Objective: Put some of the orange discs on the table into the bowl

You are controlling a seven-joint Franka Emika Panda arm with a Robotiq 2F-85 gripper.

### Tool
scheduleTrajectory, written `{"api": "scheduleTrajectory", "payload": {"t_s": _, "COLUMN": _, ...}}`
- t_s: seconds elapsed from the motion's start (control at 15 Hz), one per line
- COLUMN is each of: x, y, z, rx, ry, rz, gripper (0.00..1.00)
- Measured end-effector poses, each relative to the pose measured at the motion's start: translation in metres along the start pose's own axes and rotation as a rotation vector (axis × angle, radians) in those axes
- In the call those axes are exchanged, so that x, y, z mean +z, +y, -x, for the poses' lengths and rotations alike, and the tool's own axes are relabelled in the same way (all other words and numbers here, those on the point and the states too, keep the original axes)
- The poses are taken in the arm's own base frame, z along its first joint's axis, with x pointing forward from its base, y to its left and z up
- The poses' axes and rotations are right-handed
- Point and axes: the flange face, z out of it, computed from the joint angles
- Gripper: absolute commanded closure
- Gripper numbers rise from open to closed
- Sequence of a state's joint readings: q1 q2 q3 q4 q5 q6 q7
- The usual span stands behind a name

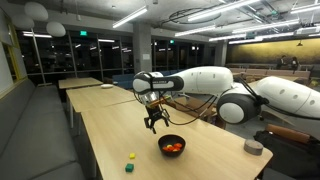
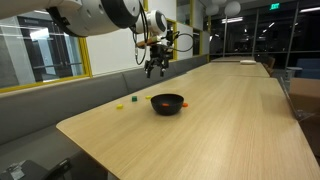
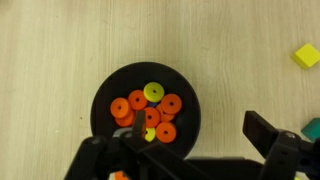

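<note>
Claw (image 1: 154,124) hangs wide apart, empty, above the bowl (image 3: 110,85). Orange discs (image 3: 171,103) sit inside. Probably light, stiff, thin, slippery: I'd pinch any across its rim, up out of the bowl.

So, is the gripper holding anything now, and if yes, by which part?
Nothing is held. The gripper is open above the bowl, with the orange discs lying inside it.

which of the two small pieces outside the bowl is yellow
The small yellow block near the wrist view's top right corner; the small green piece lies lower, at the right edge.
</note>
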State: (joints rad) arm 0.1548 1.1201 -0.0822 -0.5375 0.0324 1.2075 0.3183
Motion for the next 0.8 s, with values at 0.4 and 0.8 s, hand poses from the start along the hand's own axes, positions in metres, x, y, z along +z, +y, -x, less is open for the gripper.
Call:
{"api": "scheduleTrajectory", "payload": {"t_s": 0.4, "x": -0.07, "y": 0.014, "z": 0.03, "rx": -0.001, "ry": 0.109, "rz": -0.056, "gripper": 0.0}}
{"api": "scheduleTrajectory", "payload": {"t_s": 0.8, "x": -0.128, "y": 0.058, "z": 0.045, "rx": 0.045, "ry": 0.24, "rz": -0.128, "gripper": 0.0}}
